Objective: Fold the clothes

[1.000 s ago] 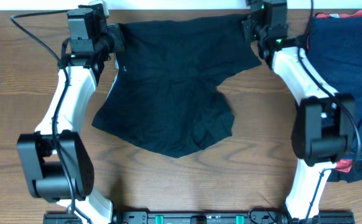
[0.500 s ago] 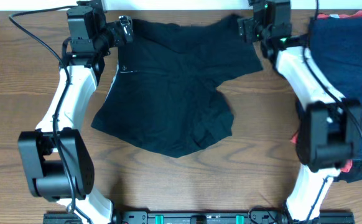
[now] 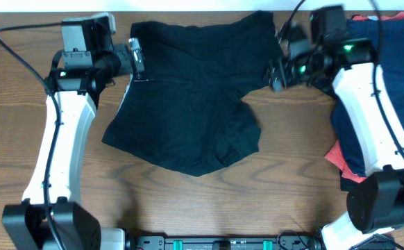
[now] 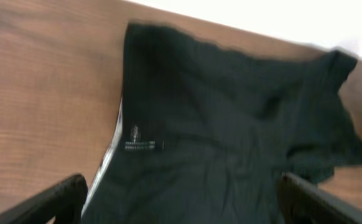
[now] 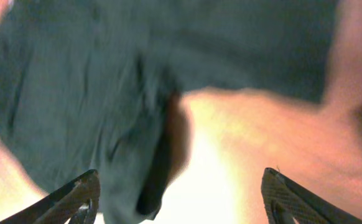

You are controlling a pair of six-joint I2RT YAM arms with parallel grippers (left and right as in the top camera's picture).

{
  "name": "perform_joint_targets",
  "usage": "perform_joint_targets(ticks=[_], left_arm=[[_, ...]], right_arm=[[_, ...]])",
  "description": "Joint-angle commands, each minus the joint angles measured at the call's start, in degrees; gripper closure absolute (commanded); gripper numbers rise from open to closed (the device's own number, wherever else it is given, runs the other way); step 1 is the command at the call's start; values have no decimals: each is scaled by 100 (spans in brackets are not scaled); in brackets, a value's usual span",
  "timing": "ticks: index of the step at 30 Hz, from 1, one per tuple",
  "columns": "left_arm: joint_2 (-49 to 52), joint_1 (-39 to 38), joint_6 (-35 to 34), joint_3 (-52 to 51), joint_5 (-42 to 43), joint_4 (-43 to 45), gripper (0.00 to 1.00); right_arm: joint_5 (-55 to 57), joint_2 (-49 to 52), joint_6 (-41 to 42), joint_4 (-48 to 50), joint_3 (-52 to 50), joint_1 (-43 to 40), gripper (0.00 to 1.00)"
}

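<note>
Black shorts (image 3: 188, 104) lie spread flat mid-table, waistband toward the far edge. In the left wrist view the shorts (image 4: 231, 124) show a small white label (image 4: 140, 145) and a white side stripe. My left gripper (image 3: 134, 59) hovers open at the shorts' upper left edge, holding nothing; its fingers (image 4: 56, 199) stand wide apart. My right gripper (image 3: 280, 73) is open above the shorts' right leg edge, blurred by motion. Its fingertips (image 5: 75, 199) frame the shorts (image 5: 106, 81) and bare table, gripping nothing. Navy-blue pieces (image 3: 396, 62) and a small red one (image 3: 335, 156) are piled at the right.
The wooden table (image 3: 21, 139) shows bare on the left and along the front. The table's far edge (image 3: 209, 8) runs just behind the shorts. The right arm's white links (image 3: 375, 118) cross over the navy pile.
Both grippers opened and let go of the shorts' far corners. The left gripper drew back slightly toward the near side; the right moved farther toward the near side. The shorts now lie flat.
</note>
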Motion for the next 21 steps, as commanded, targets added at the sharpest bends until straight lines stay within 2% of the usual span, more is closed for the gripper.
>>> perform_joint_targets(ticks=[1, 7, 14, 18, 21], left_arm=[[-105, 28, 140, 48, -26, -411, 2], [-68, 26, 140, 48, -28, -988, 2], [-44, 26, 142, 46, -28, -1292, 2], [-13, 26, 142, -37, -28, -1355, 2], [-11, 26, 140, -98, -28, -1340, 1]], right_arm=[[-332, 87, -227, -177, -426, 306, 21], [-588, 87, -221, 15, -1309, 761, 25], [-616, 87, 13, 726, -2197, 1130, 48], [-284, 63, 422, 1014, -2199, 1060, 71], [-162, 4, 592, 1226, -2074, 881, 97]])
